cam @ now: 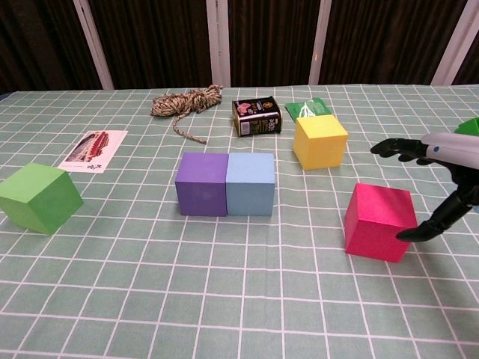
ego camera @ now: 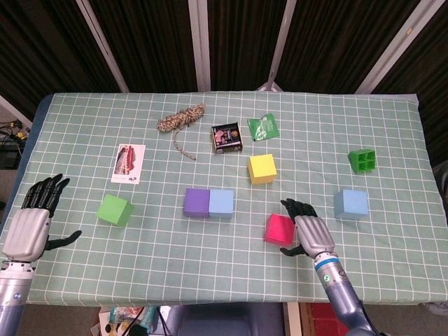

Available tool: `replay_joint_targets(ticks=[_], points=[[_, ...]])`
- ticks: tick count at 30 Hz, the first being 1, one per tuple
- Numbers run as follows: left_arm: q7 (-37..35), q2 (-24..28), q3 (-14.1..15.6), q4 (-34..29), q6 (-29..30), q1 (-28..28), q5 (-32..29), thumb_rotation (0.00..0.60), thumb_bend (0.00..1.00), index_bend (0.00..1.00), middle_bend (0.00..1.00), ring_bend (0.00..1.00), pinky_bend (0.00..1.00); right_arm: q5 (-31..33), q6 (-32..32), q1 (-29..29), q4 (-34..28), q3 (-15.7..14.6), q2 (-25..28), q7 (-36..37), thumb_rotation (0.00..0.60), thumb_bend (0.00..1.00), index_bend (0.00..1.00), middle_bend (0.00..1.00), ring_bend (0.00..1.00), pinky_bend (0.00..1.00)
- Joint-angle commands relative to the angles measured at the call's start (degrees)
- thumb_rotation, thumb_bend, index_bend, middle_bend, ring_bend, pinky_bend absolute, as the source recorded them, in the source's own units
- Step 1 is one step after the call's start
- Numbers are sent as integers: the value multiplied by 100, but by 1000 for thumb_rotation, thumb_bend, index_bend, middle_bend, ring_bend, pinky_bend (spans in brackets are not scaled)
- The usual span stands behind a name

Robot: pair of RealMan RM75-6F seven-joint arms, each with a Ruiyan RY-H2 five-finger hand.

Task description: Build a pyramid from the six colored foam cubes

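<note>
The right robot hand [ego camera: 308,234] hovers released, fingers spread, just beside the pink cube [ego camera: 279,228] near the surface's front edge. Next it must close on that cube and carry it to the purple cube [ego camera: 197,202] and blue cube [ego camera: 222,203] pair. The left robot hand [ego camera: 29,227] idles released.

Twine bundle [ego camera: 181,119], tin [ego camera: 227,138], card [ego camera: 128,163]
</note>
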Motion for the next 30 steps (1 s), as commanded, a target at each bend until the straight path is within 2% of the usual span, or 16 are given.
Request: replay_joint_targets(ticks=[1, 16, 22, 30], points=[[54, 79, -66, -118, -55, 10, -24, 600, 104, 0, 12, 0, 0, 119, 81, 84, 76, 7, -135, -79, 600, 179, 0, 160, 50, 0], [53, 160, -246, -235, -232, 102, -53, 600, 104, 0, 12, 0, 0, 392, 262, 292, 464, -76, -491, -144, 600, 179, 0, 280, 142, 0], [39, 166, -304, -247, -274, 142, -30, 600, 104, 0, 13, 0, 0, 206, 323, 292, 583, -139, -552, -32, 600, 253, 0, 358, 241, 0], [22, 184, -363, -233, -329, 187, -19, 600, 104, 0, 14, 0, 0, -268, 147, 296, 856, -166, -421, 359, 600, 272, 0, 384, 272, 0]])
